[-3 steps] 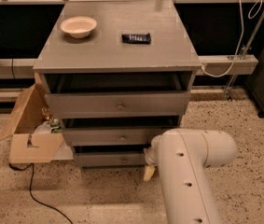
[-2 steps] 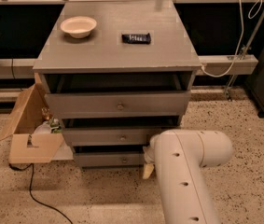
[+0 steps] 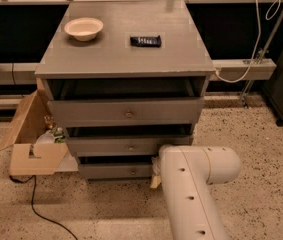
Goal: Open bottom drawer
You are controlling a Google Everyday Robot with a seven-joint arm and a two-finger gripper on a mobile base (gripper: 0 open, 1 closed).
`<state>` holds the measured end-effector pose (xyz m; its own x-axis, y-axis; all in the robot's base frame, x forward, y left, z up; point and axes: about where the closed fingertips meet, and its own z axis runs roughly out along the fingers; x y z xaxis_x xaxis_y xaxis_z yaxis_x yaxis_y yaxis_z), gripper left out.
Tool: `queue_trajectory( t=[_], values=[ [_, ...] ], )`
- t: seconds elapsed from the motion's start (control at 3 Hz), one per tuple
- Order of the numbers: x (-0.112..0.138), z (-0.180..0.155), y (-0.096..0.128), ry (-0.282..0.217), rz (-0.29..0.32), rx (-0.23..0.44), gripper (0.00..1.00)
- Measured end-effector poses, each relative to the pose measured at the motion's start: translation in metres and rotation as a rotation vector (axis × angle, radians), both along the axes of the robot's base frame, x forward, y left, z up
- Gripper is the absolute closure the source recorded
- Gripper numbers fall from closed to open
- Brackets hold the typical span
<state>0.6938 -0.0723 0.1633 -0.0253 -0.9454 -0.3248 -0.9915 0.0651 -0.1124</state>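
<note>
The arm (image 3: pixel 193 194) fills the near foreground, a thick cream tube rising from the lower edge and bending left toward the cabinet. Past its elbow, the gripper (image 3: pixel 155 178) shows only as a pale yellowish tip low down, just at the right end of the bottom drawer (image 3: pixel 112 171). The arm covers the rest, but the gripper is mostly open; I cannot tell whether it is holding anything.

The bottom drawer sits lowest in the stack, close to the speckled floor. It has a slim, flat grey front with one small round knob (image 3: pixel 134 172) near its centre. The knob lies in plain view to the left of the gripper, apparently not grasped. A dark strip runs above the front, so the drawer may be out a little, though from this angle that is hard to confirm. In my judgement the task is at an early stage: the gripper is at the drawer, and most of the pull is left to do.

Above it are the middle drawer (image 3: pixel 126 147) and the top drawer (image 3: pixel 126 113), each with a dark gap over it. On the cabinet top (image 3: pixel 181 54) rest a bowl (image 3: pixel 83 28) and a small black object (image 3: pixel 145 41).
</note>
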Motion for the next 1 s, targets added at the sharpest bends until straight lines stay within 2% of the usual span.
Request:
queue_trajectory(
  t=[0.33, 0.67, 1.0],
  values=[
    [0.001, 0.006, 0.001, -0.030, -0.016, 0.022, 0.41],
    [-0.030, 0.022, 0.007, -0.044, 0.003, 0.042, 0.65],
    [-0.042, 0.028, 0.009, -0.035, 0.006, 0.056, 0.88]
  ],
)
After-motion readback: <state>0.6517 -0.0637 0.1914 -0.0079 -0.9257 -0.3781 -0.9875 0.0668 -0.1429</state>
